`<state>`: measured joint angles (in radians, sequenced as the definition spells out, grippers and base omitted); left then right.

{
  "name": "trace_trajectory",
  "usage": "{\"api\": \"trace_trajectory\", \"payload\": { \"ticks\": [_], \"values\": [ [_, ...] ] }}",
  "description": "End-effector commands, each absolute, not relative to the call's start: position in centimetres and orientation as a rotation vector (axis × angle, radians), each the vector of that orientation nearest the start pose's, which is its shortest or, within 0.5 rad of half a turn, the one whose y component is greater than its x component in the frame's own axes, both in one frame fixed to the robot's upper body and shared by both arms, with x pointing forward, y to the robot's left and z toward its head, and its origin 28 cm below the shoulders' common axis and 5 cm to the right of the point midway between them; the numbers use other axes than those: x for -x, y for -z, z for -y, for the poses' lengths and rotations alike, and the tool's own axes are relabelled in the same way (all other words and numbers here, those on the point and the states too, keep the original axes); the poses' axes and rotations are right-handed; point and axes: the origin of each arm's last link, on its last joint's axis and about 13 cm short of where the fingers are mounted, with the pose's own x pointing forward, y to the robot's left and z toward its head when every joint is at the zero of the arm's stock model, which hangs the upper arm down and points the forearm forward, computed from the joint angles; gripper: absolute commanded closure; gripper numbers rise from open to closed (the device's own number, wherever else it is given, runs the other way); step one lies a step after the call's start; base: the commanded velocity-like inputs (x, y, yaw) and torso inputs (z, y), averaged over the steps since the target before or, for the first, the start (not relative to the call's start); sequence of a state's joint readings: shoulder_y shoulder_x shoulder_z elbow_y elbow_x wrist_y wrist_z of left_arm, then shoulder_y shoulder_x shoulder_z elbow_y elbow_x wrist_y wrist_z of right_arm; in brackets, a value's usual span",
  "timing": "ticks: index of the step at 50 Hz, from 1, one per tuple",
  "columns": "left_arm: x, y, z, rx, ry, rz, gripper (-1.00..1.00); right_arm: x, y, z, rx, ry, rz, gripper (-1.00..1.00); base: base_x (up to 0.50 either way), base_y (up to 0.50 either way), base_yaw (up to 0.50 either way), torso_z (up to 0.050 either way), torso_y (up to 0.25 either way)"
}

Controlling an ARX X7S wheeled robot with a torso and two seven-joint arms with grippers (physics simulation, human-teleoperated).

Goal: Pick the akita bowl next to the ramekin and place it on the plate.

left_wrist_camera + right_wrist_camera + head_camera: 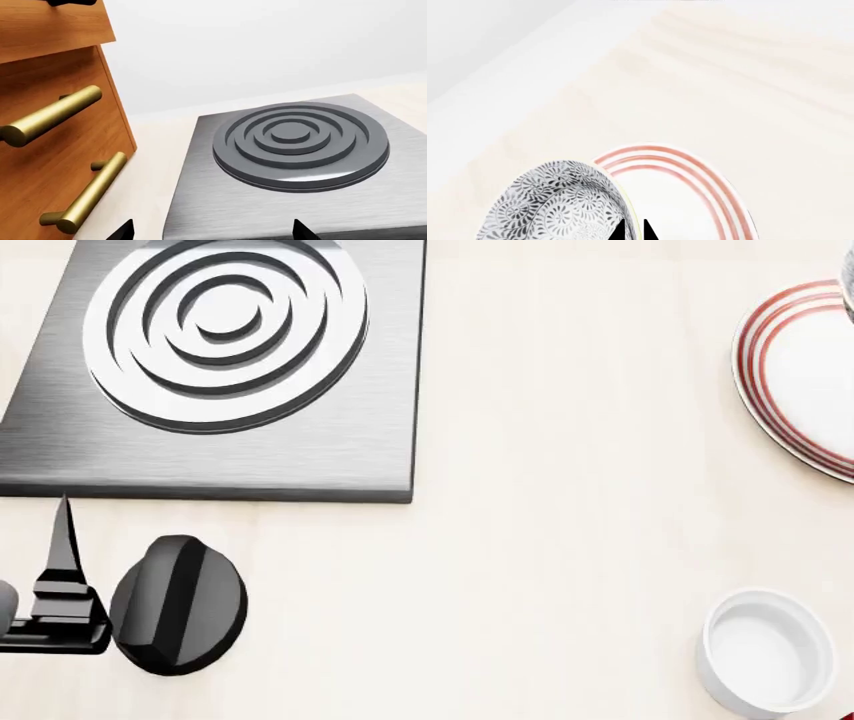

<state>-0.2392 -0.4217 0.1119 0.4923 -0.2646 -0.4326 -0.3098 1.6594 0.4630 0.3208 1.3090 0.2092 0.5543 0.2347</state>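
The akita bowl, grey-white with a dark floral pattern, fills the near part of the right wrist view. My right gripper is shut on its rim, one fingertip inside and one outside. Right behind the bowl lies the plate, white with red rings; I cannot tell whether the bowl touches it. In the head view the plate is cut off by the right edge, and the plain white ramekin stands at the lower right. My left gripper is open and holds nothing, hovering near the stove's front edge.
A steel stove plate with a ringed burner takes up the upper left, with a black knob in front of it. Wooden drawers with brass handles stand beside the stove. Pale counter lies between stove and plate.
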Motion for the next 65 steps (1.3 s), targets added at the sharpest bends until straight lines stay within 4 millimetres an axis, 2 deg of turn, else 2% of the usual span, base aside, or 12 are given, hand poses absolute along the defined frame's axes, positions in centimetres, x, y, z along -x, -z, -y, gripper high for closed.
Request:
{"api": "trace_trajectory", "payload": {
  "ticks": [1,49,65],
  "values": [
    [-23.8,-14.3,-25.2,-0.167,-0.096,0.261,-1.00,-39.1,-30.3,27.6,-0.568,0.528,-0.130,1.00,0.00,0.00,0.00,0.000,0.000],
    [-23.9,-13.8,-25.6,-0.174,-0.112,0.252,-1.00,-39.6,-27.2,26.7,-0.532,0.521,-0.205,1.00,0.00,0.00,0.00,0.000,0.000],
    [-23.9,-13.9,-25.6,-0.174,-0.110,0.253,-1.00,-39.5,-26.9,26.7,-0.528,0.530,-0.217,1.00,0.00,0.00,0.00,0.000,0.000]
  ]
}}
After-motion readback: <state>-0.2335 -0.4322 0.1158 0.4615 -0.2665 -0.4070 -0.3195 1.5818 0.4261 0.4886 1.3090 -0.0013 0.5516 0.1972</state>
